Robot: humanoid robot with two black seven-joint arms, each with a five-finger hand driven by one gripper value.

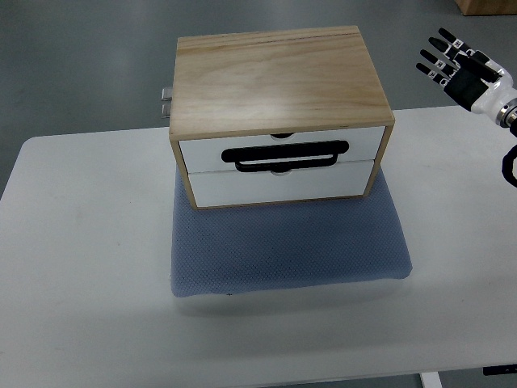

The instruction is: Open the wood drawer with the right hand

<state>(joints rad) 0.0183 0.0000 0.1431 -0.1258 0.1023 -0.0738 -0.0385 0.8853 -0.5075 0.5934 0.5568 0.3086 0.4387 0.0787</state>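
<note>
A wooden drawer box (275,77) with two white drawer fronts stands on a blue mat (287,242) in the middle of the white table (81,267). Both drawers are pushed in flush. A black handle (287,156) lies across the upper front. My right hand (452,65) hovers at the upper right, past the table's far edge and well apart from the box. Its black fingers (436,52) are spread, holding nothing. The left arm does not show.
Metal fittings (166,101) stick out from the box's left side. Grey floor lies beyond the table's far edge. A brown box corner (485,6) shows at the top right. Black cable (509,166) hangs by the right edge.
</note>
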